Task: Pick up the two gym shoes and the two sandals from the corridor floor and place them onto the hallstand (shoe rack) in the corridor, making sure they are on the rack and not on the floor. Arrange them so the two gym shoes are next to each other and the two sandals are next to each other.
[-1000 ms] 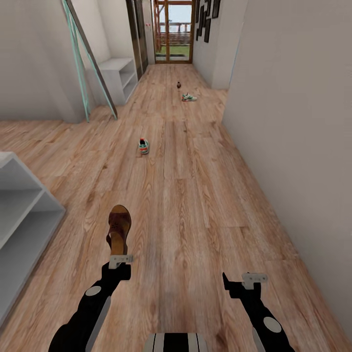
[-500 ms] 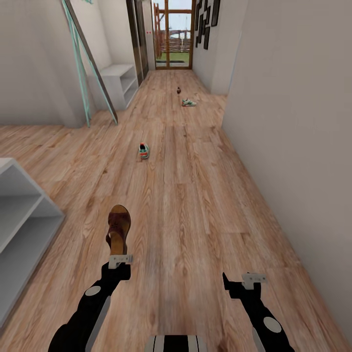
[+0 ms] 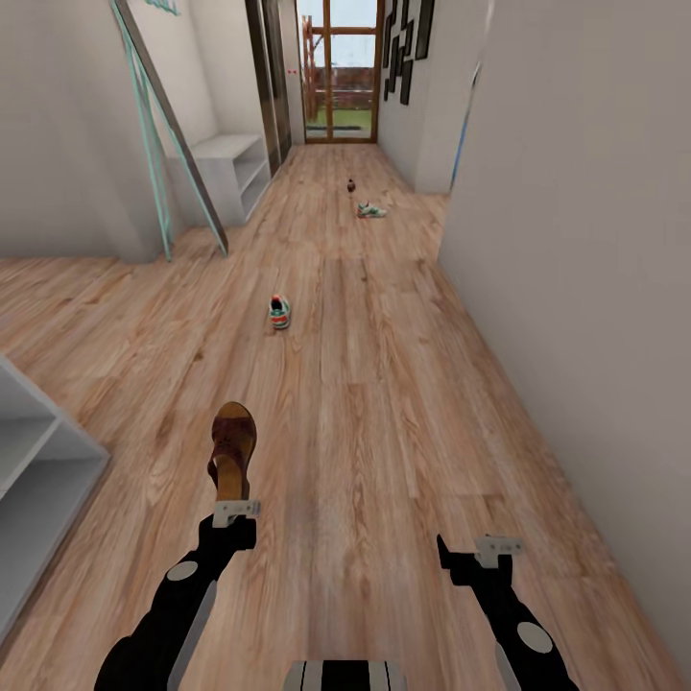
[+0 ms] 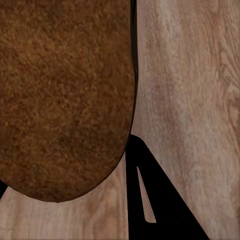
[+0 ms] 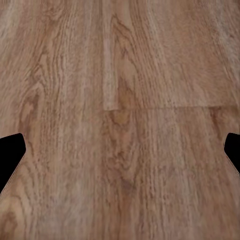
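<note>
My left gripper [image 3: 235, 511] is shut on the heel of a dark brown sandal [image 3: 233, 444], which sticks out ahead of it above the corridor floor [image 3: 384, 403]. In the left wrist view the sandal's sole [image 4: 65, 100] shows close up. The right gripper [image 3: 485, 551] is open and holds nothing. One gym shoe [image 3: 279, 312] lies mid-corridor, and the other gym shoe [image 3: 370, 210] lies farther off, just before the second sandal [image 3: 351, 185]. A white bench [image 3: 230, 168] at the far left wall, with teal bits above it, may be the hallstand; its top is cut off.
A pale shelf unit [image 3: 43, 461] with open rows stands close at my left. A slanted teal-edged frame [image 3: 158, 125] rises at the left. The right wall [image 3: 576, 288] runs along the corridor to a glazed door [image 3: 341, 67].
The whole view has shifted: the shoes slid down and the near shelf unit down and left in the picture as the camera moved. Both arms and the held sandal keep their pose.
</note>
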Controlling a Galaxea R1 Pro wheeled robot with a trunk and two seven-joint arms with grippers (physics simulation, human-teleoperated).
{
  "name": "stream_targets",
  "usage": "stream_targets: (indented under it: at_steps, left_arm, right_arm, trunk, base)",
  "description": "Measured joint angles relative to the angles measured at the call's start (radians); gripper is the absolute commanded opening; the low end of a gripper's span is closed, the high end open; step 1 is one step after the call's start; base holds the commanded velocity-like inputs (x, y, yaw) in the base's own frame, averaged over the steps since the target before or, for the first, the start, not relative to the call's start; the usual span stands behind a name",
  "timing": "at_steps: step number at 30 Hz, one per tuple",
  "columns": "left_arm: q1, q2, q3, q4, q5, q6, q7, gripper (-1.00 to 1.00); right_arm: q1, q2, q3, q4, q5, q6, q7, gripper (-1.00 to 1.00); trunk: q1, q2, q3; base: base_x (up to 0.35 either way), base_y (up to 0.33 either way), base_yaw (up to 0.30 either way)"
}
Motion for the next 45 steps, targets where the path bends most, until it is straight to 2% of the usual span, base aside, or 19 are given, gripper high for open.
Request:
stream_targets:
  at_steps: [14,37,45]
  left_arm:
    - [0.0,0.0,0.0,0.001,0.001,0.0,0.0,-1.0]
    - [0.0,-0.001,0.0,0.001,0.001,0.0,0.0,-1.0]
    - [0.0,0.0,0.0,0.001,0.001,0.0,0.0,-1.0]
  right_arm:
    - [0.0,0.0,0.0,0.001,0.006,0.0,0.0,1.0]
    - [0.0,0.0,0.0,0.001,0.007,0.0,0.0,1.0]
    - [0.0,0.0,0.0,0.002,0.007,0.0,-0.001,1.0]
  trunk:
    - [0.0,0.0,0.003]
    - [0.0,0.0,0.039]
    - [0.0,0.0,0.051]
  base:
    - [0.346,0.0,0.0]
    - [0.346,0.0,0.002]
    - [0.346,0.0,0.149]
